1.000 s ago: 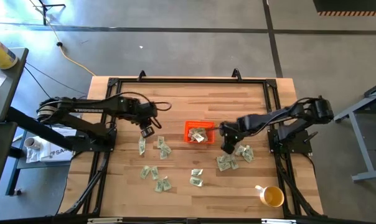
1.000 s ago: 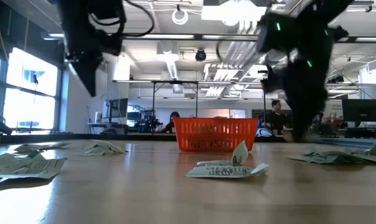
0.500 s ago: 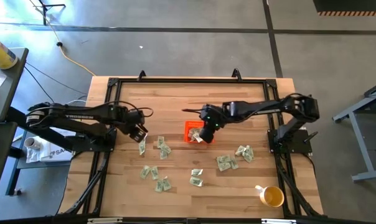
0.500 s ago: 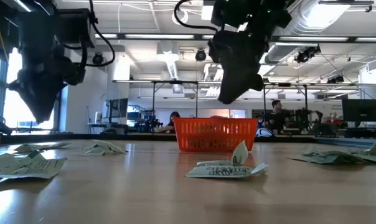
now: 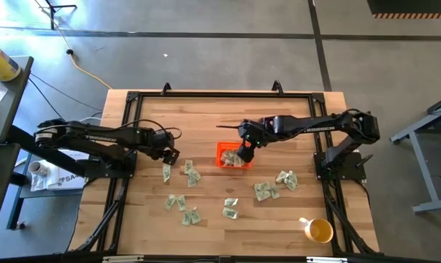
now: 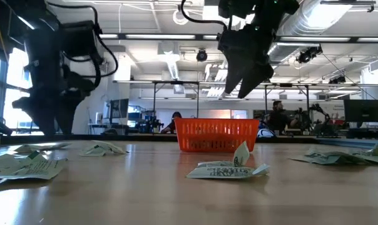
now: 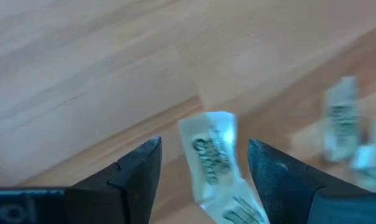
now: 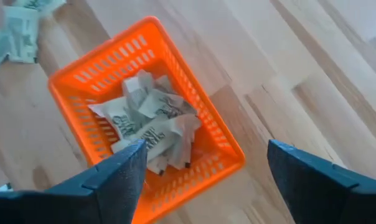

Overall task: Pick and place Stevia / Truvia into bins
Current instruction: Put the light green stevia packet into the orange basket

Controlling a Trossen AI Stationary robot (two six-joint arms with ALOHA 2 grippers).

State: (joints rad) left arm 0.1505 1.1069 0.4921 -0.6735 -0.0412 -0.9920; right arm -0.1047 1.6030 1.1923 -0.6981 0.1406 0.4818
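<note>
- Pale plank worktop (image 5: 220, 117), smooth.
- One orange lattice-walled plastic bin (image 8: 82, 79) holding crumpled paper packets (image 8: 152, 122).
- Right tool (image 5: 243, 155) spread above it.
- Left tool (image 7: 203, 163) spread around one packet (image 7: 213, 152).

The right arm stretches across to the orange bin (image 5: 234, 155), its right gripper (image 8: 200, 180) poised just above it, fingers spread wide. The left arm reaches low, well left of the bin, its left gripper (image 7: 203, 165) also parted.

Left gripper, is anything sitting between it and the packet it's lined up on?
Nothing visible. The left gripper is open, and a sweetener packet lies on the bare wooden table between its fingers; other packets lie off to one side.
</note>
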